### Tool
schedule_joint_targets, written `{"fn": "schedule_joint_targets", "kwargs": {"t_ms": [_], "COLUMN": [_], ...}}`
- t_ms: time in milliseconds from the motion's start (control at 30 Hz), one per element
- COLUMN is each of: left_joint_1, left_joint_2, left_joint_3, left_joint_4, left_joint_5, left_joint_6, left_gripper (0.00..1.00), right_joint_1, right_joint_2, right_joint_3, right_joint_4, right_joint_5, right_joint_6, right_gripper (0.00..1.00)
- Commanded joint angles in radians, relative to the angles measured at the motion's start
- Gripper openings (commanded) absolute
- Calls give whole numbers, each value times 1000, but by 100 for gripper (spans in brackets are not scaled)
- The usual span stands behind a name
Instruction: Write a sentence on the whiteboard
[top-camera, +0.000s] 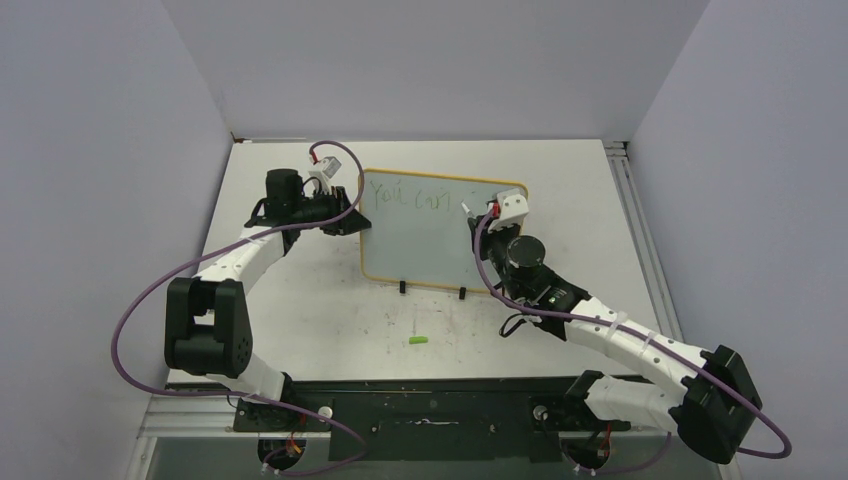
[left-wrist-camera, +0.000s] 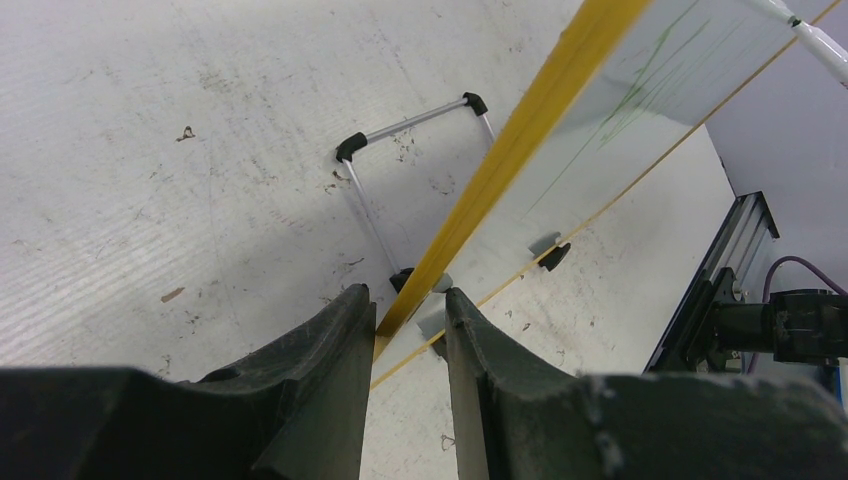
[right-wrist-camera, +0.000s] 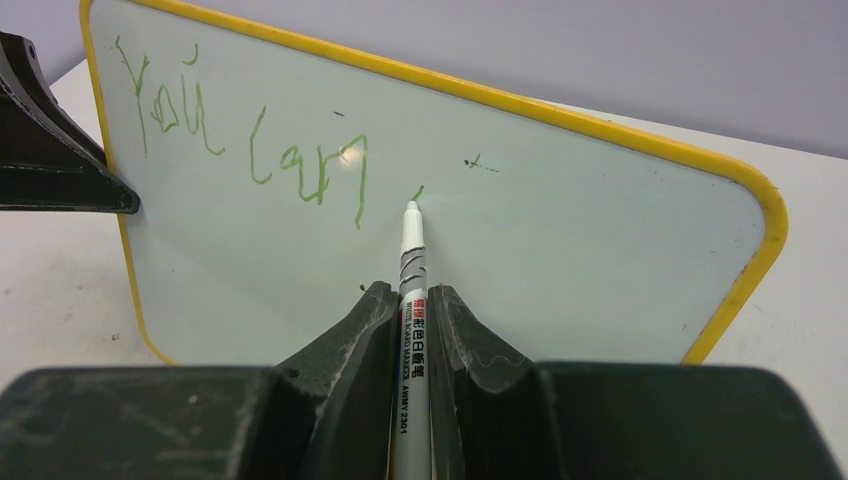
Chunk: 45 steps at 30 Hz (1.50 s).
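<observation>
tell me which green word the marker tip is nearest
The word "can": the marker tip sits just right of its last stroke, while "You" lies further left, near the whiteboard edge.

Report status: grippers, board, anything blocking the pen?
Left gripper clamped on the whiteboard edge. Right gripper shut on the marker, tip at the board. Sentence reads "You can". Green cap loose, clear of the board.
</observation>
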Motion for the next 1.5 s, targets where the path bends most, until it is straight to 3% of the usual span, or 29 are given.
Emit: {"fn": "schedule_joint_targets", "kwargs": {"t_ms": [0, 1467], "left_joint_1": [-11, -14], "left_joint_2": [-18, -21], "left_joint_3": [44, 44], "left_joint_4": [-1, -1], "left_joint_5": [1, -1], "left_joint_6": [12, 14], "left_gripper": [30, 30], "right_joint_1": [4, 53], "right_joint_2": [11, 28], "right_joint_3": [4, 34], "right_joint_4": [33, 22], "right_joint_5": [41, 162], "right_joint_6": [-7, -64], "right_gripper": [5, 5]}}
